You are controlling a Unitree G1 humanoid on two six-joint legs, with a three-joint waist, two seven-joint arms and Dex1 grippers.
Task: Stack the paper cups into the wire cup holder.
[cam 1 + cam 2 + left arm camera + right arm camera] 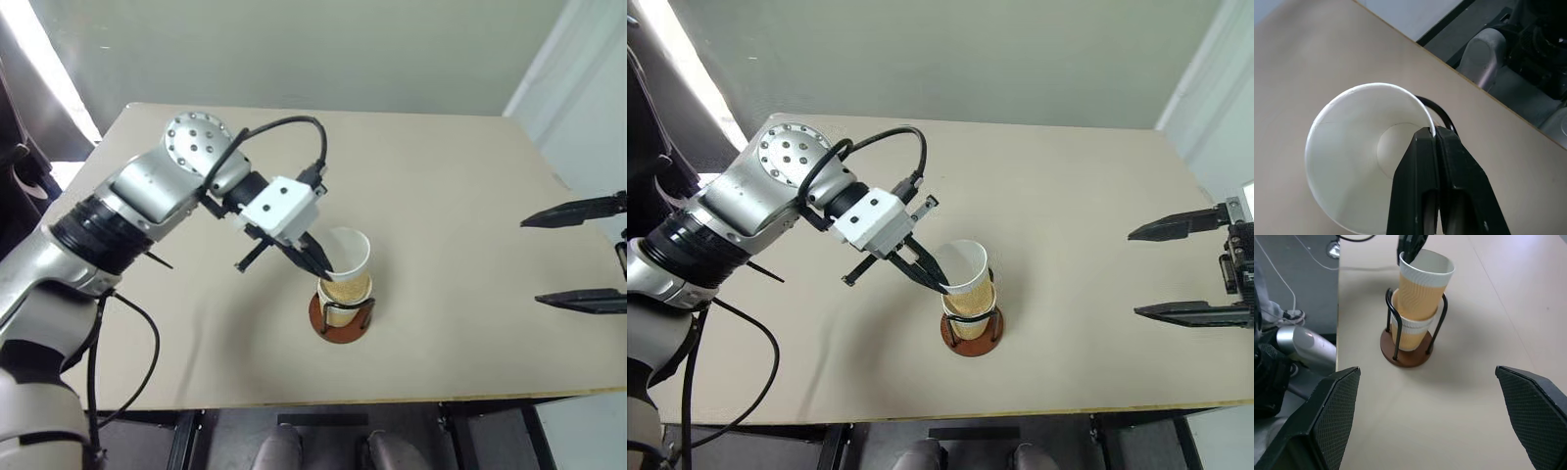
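Note:
The wire cup holder (338, 328), black wire loops on a reddish-brown disc, stands on the table near its front edge. A paper cup (1409, 331) sits inside it. Another paper cup (350, 250), orange outside and white inside, is nested into that one and leans slightly. My left gripper (323, 266) reaches down from the left and is shut on the top cup's rim; in the left wrist view its fingers (1420, 186) pinch the white rim with one finger inside the cup. My right gripper (531, 261) hangs open at the table's right side, well away from the holder.
The beige table (441, 176) ends close in front of the holder and at the right just past my right gripper. A black cable (147, 343) from my left arm hangs over the table's front left.

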